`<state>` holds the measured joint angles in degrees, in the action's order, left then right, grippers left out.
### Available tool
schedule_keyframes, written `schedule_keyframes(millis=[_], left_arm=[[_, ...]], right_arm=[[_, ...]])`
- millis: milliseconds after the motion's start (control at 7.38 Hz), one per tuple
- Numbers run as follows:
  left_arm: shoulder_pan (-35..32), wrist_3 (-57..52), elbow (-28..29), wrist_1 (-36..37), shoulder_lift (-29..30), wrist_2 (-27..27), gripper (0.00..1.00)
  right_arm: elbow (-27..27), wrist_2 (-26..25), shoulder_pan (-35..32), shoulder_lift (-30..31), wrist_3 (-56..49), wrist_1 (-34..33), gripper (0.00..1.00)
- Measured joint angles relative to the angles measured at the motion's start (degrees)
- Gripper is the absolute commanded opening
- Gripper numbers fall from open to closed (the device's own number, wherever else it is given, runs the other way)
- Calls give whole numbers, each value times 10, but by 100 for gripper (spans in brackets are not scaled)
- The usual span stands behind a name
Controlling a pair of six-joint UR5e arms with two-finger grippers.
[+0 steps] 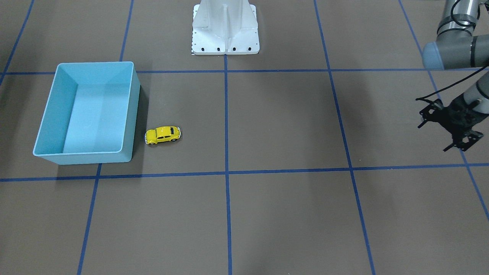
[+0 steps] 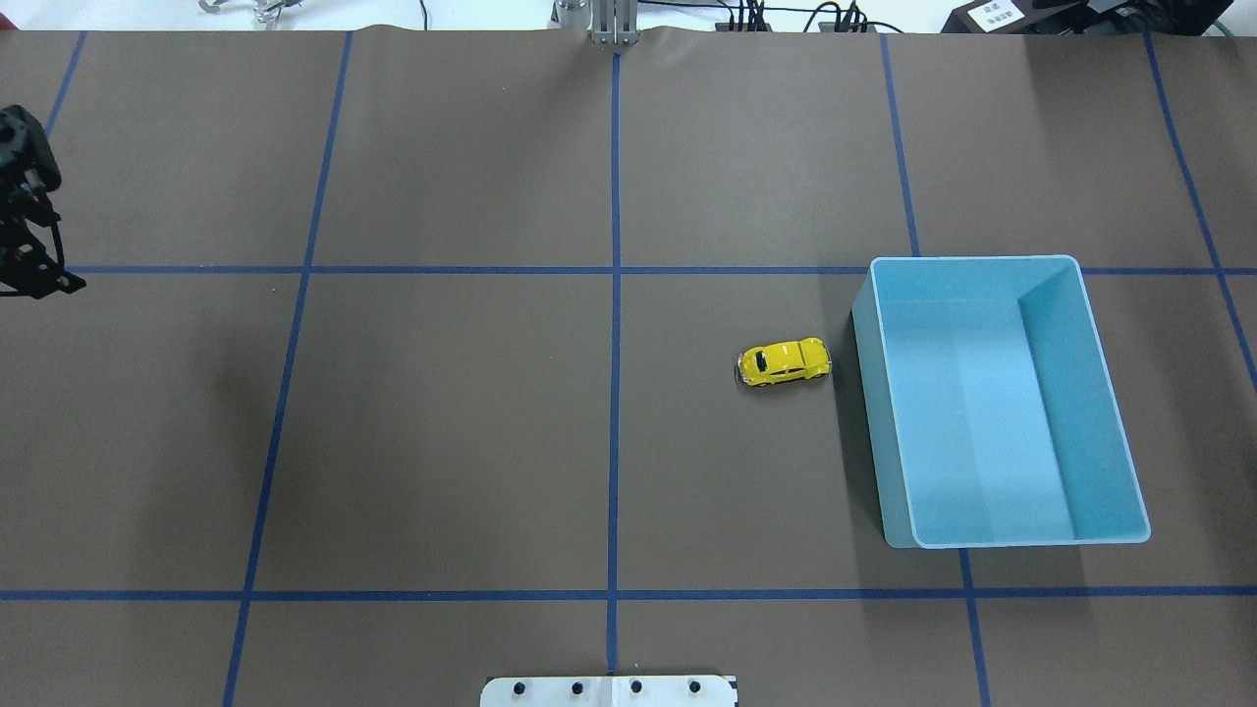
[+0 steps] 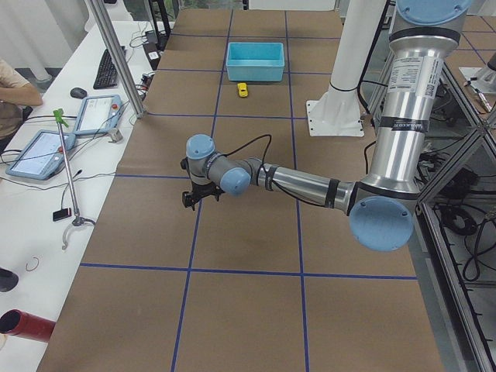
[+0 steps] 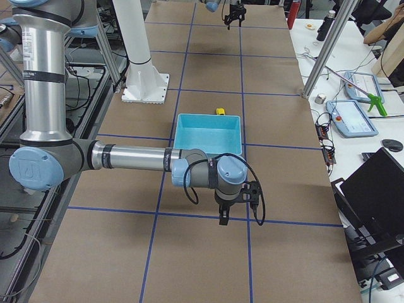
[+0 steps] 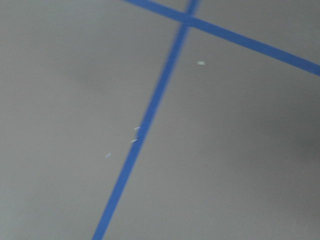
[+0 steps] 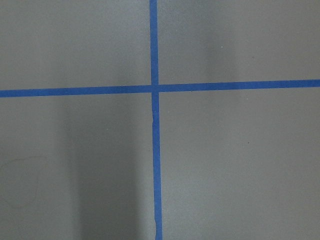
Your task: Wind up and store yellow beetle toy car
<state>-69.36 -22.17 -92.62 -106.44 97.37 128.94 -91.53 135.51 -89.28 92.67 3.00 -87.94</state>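
The yellow beetle toy car (image 1: 163, 135) stands on its wheels on the brown table, just beside the long wall of the light blue bin (image 1: 95, 63). It also shows in the overhead view (image 2: 784, 362), left of the bin (image 2: 982, 259). The bin holds nothing. My left gripper (image 1: 445, 128) hangs far from the car at the table's edge, seen in the overhead view (image 2: 29, 241); it is open. My right gripper (image 4: 235, 211) shows only in the exterior right view, on the bin's near side; it is open.
The white robot base (image 1: 225, 30) stands at the table's middle edge. Blue tape lines cross the brown table. Both wrist views show only table and tape. Operators' desks with tablets (image 3: 43, 151) run along the far side.
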Motion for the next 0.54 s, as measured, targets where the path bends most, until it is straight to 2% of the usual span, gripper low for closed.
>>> schedule_keyframes(millis=[271,542], left_arm=[[-91,79,-4,109,-3,41,100],[-143,219,-33,152,-45,54,100]], right_arm=[[0,-1,0,4,0,15,100],[2,-3,3,11,-1,61,100]])
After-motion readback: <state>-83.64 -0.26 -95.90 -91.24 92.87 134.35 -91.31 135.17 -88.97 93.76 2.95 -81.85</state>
